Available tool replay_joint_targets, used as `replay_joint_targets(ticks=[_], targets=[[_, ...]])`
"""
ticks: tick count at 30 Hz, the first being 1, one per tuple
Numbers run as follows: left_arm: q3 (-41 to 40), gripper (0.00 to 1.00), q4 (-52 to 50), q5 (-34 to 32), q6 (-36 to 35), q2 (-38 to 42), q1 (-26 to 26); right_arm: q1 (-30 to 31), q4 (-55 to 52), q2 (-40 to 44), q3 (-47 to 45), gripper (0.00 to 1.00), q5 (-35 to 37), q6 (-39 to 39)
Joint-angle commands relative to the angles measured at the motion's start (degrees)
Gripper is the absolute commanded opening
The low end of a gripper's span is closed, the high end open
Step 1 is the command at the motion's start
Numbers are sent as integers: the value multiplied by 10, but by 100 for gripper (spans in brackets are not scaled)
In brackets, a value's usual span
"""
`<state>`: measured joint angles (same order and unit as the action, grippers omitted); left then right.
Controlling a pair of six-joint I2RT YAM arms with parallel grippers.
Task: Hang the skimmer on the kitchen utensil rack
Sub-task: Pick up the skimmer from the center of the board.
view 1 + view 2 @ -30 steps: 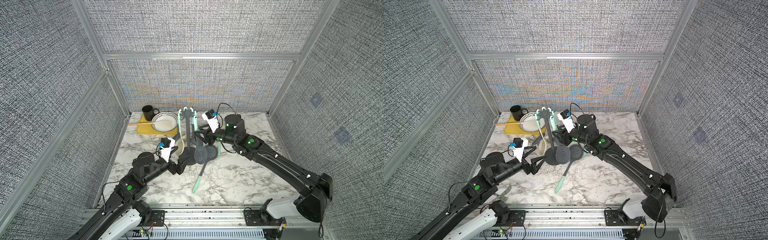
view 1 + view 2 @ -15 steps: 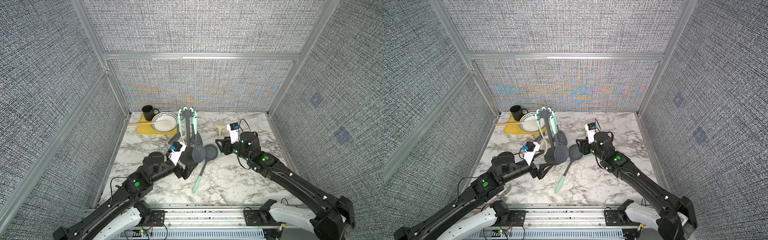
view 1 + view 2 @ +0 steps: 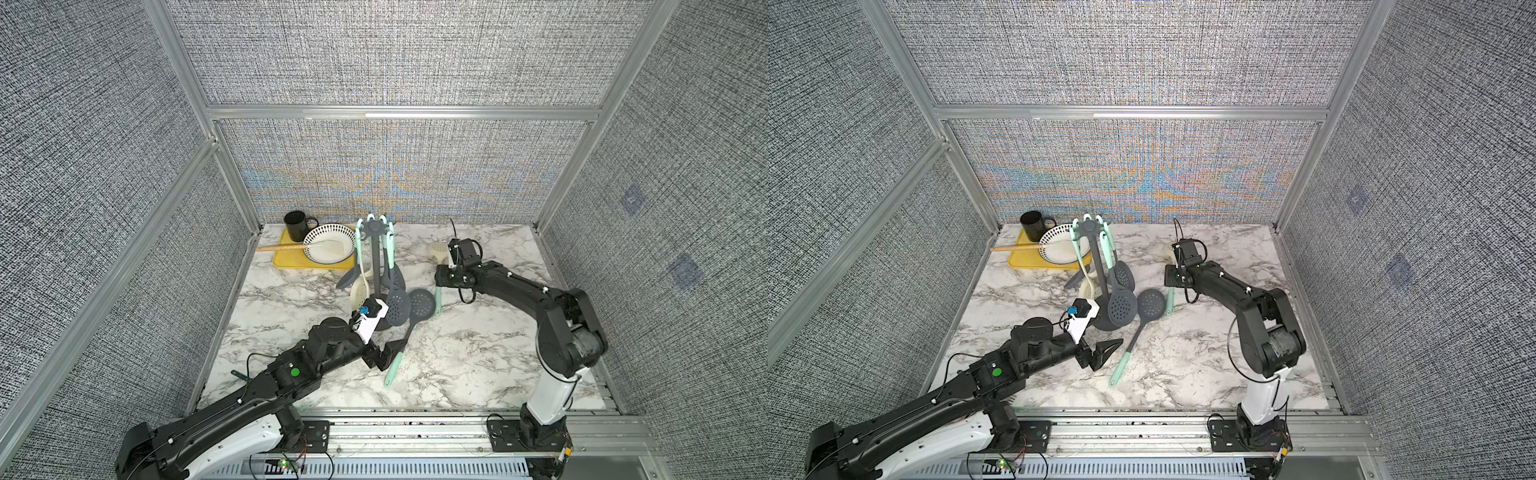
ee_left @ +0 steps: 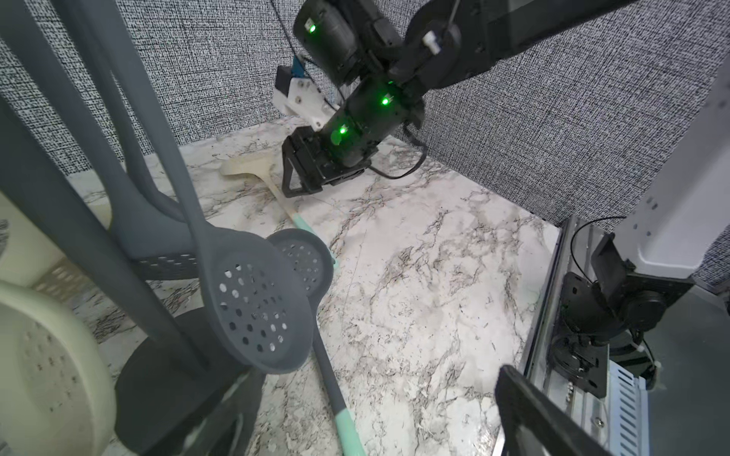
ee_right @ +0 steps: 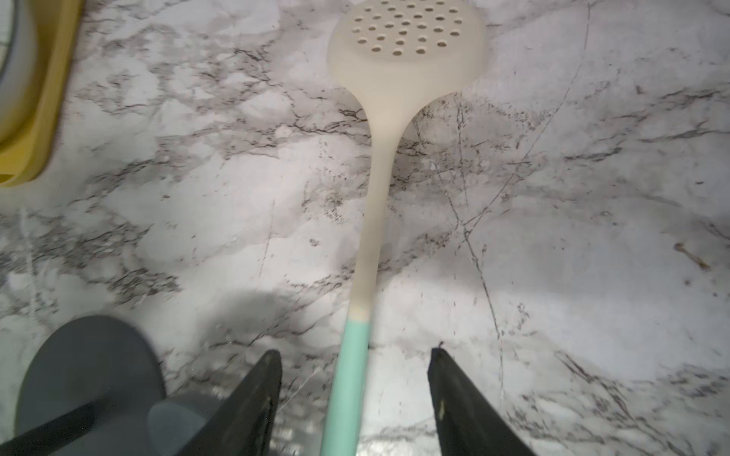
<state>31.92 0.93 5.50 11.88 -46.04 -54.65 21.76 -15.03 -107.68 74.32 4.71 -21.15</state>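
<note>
Both top views: right arm (image 3: 511, 286) hides most of the cream skimmer (image 3: 436, 250), lying flat at 3 o'clock from the rack (image 3: 376, 257), bowl at 12, handle at 6. Left gripper (image 3: 392, 353) is spread over the handle of the grey skimmer (image 3: 421, 303). Left wrist: its fingers (image 4: 533, 410) are mostly cut off. Right wrist: right gripper (image 5: 355, 352) is spread, straddling the kinda blurry mint handle, not touching.

Upright on the marble tabletop (image 3: 478, 353): dark grey kitchen utensil rack (image 3: 376, 255), flat round base, thin pole, star-shaped crown of hooks, hung with mint-handled utensils (image 3: 391, 249). Flat on the marble, apart from the rack toward the right: cream perforated skimmer (image 5: 403, 67) with a mint handle. Flat as well, round head just beside the rack's base: dark grey perforated skimmer (image 3: 421, 304), mint handle end pointing toward the front edge.
</note>
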Motion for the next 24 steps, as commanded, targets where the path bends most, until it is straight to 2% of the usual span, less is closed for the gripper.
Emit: replay_joint_targets(ticks=[1, 4, 8, 14, 18, 22, 24], targets=[[1, 94, 23, -11, 6, 4, 0, -4, -13, -50, 39, 63, 32, 6], [8, 94, 11, -9, 2, 2, 0, -4, -28, -103, 86, 60, 27, 10], [11, 94, 8, -6, 4, -1, 0, -5, -45, -151, 133, 51, 36, 17], [9, 93, 11, -5, 9, -2, 0, -7, -58, -184, 169, 38, 35, 23], [9, 92, 11, -9, 14, -2, 0, -18, -46, -173, 151, 21, 23, 17], [13, 92, 9, -13, 16, -3, 0, -34, -7, -110, 89, 0, -1, 4], [19, 92, 5, -17, 16, -2, 0, -44, 25, -56, 39, 0, -23, -3]])
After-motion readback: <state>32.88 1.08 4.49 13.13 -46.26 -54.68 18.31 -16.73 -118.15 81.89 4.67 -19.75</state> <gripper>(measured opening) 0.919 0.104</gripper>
